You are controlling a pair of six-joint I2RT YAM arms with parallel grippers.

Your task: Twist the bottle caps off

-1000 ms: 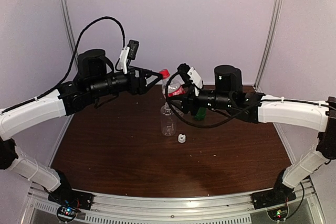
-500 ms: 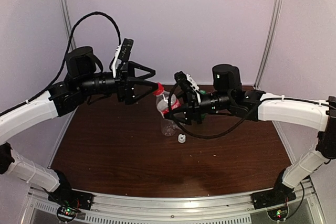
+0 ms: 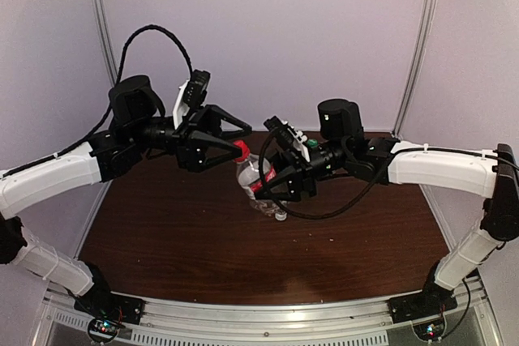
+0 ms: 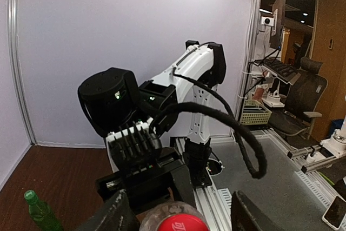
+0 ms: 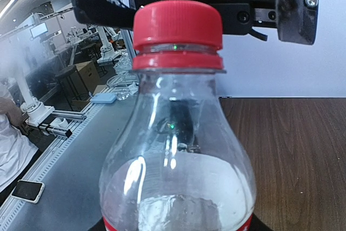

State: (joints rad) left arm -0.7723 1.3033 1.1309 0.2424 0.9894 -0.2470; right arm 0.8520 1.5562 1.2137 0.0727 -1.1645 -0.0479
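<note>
Red cap (image 4: 175, 223) sits untouched inside open left pincer (image 4: 179, 204), per wrist view; right pincer (image 3: 263, 184) grips bottle (image 5: 175, 187).

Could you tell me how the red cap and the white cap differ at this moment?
The red cap sits on the bottle that the right gripper holds aloft; the white cap lies loose on the table. The left gripper straddles the red cap; no gripper is at the white cap. Both are small round caps.
</note>
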